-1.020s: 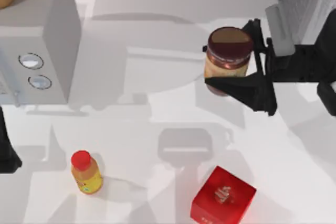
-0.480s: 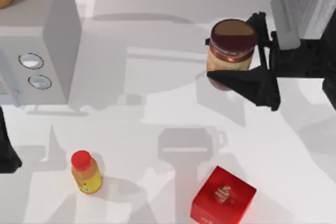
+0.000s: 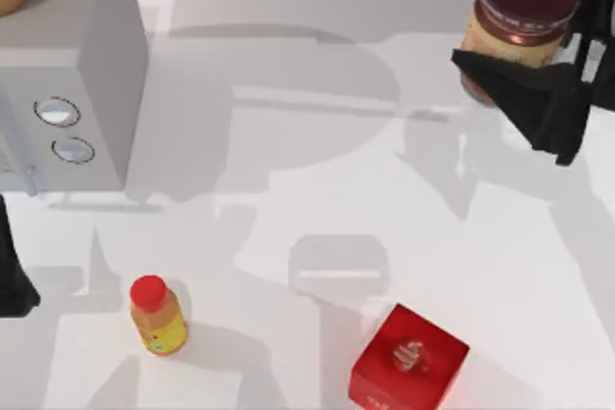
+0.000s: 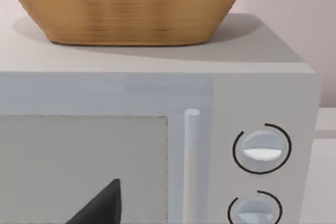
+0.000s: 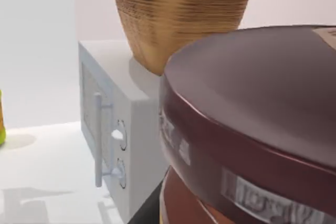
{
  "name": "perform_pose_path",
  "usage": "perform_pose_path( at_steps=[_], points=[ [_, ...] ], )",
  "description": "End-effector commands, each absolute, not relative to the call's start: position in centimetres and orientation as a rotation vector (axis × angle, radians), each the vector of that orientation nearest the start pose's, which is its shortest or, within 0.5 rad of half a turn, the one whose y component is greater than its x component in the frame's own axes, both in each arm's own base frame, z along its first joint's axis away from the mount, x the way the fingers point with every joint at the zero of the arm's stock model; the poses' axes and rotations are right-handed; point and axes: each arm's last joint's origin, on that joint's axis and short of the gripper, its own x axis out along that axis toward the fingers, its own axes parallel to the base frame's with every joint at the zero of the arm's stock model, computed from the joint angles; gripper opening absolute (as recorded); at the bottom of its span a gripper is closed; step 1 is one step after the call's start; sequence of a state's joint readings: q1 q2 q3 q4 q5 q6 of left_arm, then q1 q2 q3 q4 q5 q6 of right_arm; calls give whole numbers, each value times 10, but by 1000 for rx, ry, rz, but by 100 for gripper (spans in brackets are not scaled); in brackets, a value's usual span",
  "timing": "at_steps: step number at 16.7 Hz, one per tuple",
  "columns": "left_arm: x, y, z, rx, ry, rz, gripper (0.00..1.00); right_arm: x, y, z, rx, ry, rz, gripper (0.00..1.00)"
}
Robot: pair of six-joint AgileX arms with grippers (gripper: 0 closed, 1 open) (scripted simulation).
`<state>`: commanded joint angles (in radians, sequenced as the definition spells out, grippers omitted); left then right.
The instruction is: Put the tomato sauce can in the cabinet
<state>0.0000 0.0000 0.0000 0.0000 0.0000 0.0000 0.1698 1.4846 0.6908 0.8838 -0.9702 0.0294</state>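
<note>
Right gripper (image 3: pixel 538 55) clamped on tomato sauce can (image 3: pixel 519 21), raised over the table's (image 3: pixel 288 189) far right corner. Left gripper (image 4: pixel 100 208) parked facing microwave (image 4: pixel 157 145); finger state unclear.

Open mid-table; red box (image 3: pixel 409 360) front-right.

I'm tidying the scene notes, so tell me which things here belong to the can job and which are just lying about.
Belongs to the job:
- tomato sauce can, held lifted at the table's far right
- right gripper, shut on it

Just lying about:
- yellow bottle
- red box
- grey box with two knobs
- woven basket on top of it
</note>
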Motion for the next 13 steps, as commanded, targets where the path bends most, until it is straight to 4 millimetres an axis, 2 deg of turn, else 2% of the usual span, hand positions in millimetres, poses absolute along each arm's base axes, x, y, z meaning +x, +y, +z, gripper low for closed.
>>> perform_pose_path(
  at_steps=[3, 6, 10, 13],
  points=[
    [106, -1, 160, 0, 0, 0, 100, 252, 56, 253, -22, -54, 938, 0],
    [106, -1, 160, 0, 0, 0, 100, 204, 36, 253, -17, -39, 708, 0],
    [106, -1, 160, 0, 0, 0, 100, 150, 17, 228, -10, -16, 419, 0],
    [106, -1, 160, 0, 0, 0, 100, 124, 8, 200, -5, -2, 232, 0]
  ],
)
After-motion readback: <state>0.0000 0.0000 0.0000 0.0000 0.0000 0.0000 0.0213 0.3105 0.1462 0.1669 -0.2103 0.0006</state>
